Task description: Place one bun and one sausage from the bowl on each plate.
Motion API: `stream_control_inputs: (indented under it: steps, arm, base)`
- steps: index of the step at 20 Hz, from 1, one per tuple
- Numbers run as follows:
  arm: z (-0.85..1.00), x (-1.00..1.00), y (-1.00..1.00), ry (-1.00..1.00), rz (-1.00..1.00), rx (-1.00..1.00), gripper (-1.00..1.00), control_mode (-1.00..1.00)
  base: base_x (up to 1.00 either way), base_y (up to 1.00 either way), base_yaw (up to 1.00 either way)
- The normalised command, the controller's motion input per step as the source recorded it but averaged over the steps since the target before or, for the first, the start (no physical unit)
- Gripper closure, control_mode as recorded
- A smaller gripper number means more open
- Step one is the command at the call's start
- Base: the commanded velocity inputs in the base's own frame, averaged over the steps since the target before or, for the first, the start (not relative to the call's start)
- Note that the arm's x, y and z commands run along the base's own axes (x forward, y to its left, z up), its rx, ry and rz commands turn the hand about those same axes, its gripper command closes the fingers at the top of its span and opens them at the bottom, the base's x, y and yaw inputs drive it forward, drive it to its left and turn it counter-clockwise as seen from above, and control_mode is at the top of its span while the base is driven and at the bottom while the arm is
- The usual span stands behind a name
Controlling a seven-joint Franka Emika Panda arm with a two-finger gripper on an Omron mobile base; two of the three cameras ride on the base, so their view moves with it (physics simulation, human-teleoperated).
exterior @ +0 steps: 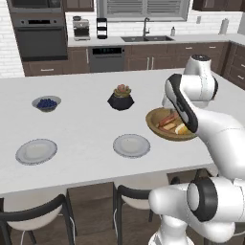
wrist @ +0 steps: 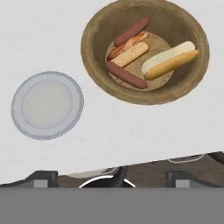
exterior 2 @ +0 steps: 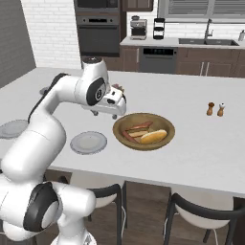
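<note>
1. While the white arm's two-finger gripper point(exterior 2: 115, 111) hangs above the table near the wide round brown wooden bowl point(wrist: 183, 87), its jaws are spread and hold nothing.
2. Bowl sits upper right of hand view, holding two reddish smooth sausages point(wrist: 126, 75), a pale glossy long bun point(wrist: 169, 61) and a toasted-looking bun point(wrist: 130, 53).
3. Near round flat pale grey plate point(wrist: 47, 105), bare, at left of hand view; second alike plate point(exterior: 36, 151) lower left of left base view, well apart.
4. Risk: items lie packed together, so a descent could pinch two at once or nudge a neighbour.
5. Risk: rounded, slick sausages may roll or slip from the grasp; sloped bowl wall may block fingers.
</note>
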Motion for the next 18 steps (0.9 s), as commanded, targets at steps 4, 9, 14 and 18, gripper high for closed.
stream_control_inputs:
  steps: [4, 9, 14, 18]
  arm:
    - [-0.36, 0.68, -0.83, 0.16, -0.41, -0.04, -1.0, -1.0]
    - [-0.52, 0.43, -0.65, 0.12, -0.42, -0.07, -1.0, -1.0]
    - [-0.45, 0.26, -0.44, 0.05, -0.36, -0.06, -1.0, -1.0]
    - [-0.34, 0.09, -0.25, 0.0, -0.29, -0.06, -1.0, -1.0]
  base:
    - [0.0, 0.0, 0.0]
    - [0.0, 0.0, 0.0]
    - [0.0, 0.0, 0.0]
    - [0.0, 0.0, 0.0]
